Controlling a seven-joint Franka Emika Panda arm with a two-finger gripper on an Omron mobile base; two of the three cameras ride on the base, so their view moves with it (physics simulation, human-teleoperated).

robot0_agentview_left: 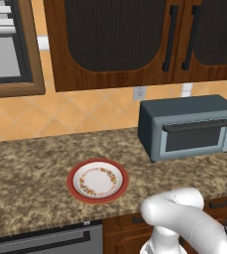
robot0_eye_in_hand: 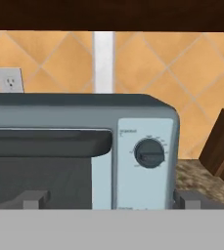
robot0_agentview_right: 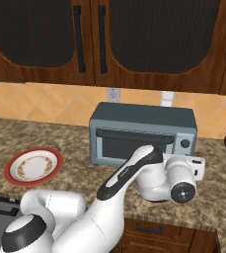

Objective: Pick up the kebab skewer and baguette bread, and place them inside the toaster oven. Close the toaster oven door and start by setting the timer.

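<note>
While the white arm bends up from the base and reaches forward over the speckled brown stone counter (robot0_agentview_left: 30,173), its hand sits level in front of the blue-grey metal toaster oven (robot0_agentview_right: 142,134), on the right-hand side near the knob panel. In the hand view, the gripper (robot0_eye_in_hand: 109,199) has its two small dark tips (robot0_eye_in_hand: 33,199) set wide apart, one at each side, and nothing is between them. They point straight at the front of the box.

The grey-framed door with the dark glass window (robot0_agentview_left: 193,137) is shut, and its dark bar handle (robot0_eye_in_hand: 47,142) runs along the top edge. Just to the right of the door is a round dark knob (robot0_eye_in_hand: 149,153) on a pale panel.

To the left on the counter, well apart from the box, sits a round white plate with a red rim and small flowers (robot0_agentview_left: 97,181). I cannot see the skewer or the loaf.

Behind the box is an orange tiled wall with a white wall socket (robot0_eye_in_hand: 10,80). A brown wooden block (robot0_eye_in_hand: 222,146) stands on the counter to the right. Dark wooden cupboards (robot0_agentview_right: 134,39) hang above.
</note>
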